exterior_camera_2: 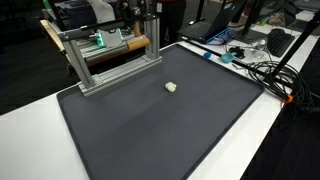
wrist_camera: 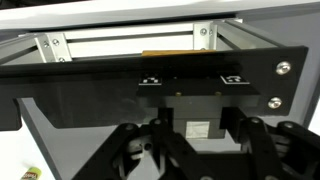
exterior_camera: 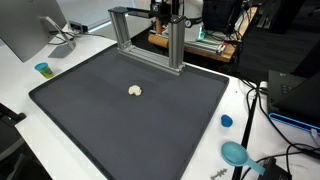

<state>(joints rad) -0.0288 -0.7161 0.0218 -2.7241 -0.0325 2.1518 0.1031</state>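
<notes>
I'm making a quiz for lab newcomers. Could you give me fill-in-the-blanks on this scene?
1. The pale lump lies on the dark ___.
2. The tool hangs by the metal ___.
3. The table is ___.
Missing: mat; frame; white.

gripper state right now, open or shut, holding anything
gripper: partly open, most likely holding something
</notes>
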